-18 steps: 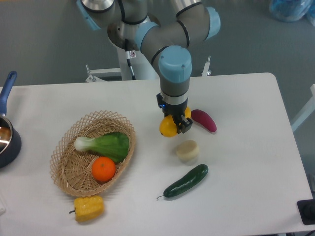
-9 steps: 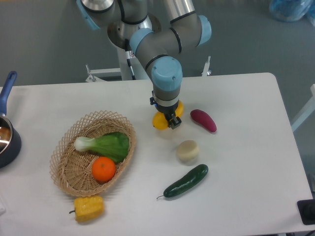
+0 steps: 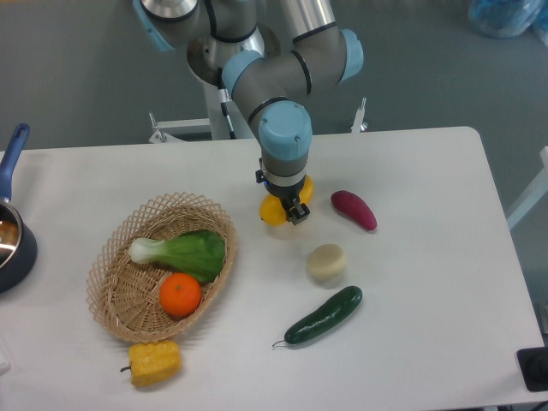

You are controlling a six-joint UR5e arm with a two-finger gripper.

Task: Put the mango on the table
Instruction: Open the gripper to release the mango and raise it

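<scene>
Mango [image 3: 273, 211] sits clamped in the end effector [image 3: 286, 208], near the middle of the white tabletop [image 3: 428, 257], a little toward the far edge. Only its yellow sides show past the dark fingers closed on it, and whether its underside touches the tabletop cannot be told from this view.

Going left to right: a dark blue pot [image 3: 12, 240] with a blue handle sits at the left edge, cut off by the frame, at about 9 o'clock from the mango. Next comes a woven basket [image 3: 128, 300] at roughly 8 o'clock from the mango, holding a green leafy vegetable [image 3: 184, 251] with a pale stem and, just in front of it, an orange [image 3: 180, 294]. A yellow bell pepper [image 3: 156, 363] lies on the tabletop just outside the basket's near rim, at its 6 o'clock.

The arm [image 3: 282, 141] comes down from the far side, its grey and light-blue wrist directly above the mango. At about 4 o'clock from the mango lies a pale cream round piece [image 3: 326, 263], and beyond that, nearer the front edge, a dark green cucumber [image 3: 324, 316] lies on a slant. A purple-red sweet potato [image 3: 354, 210] lies at 3 o'clock from the mango, apart from it.
</scene>
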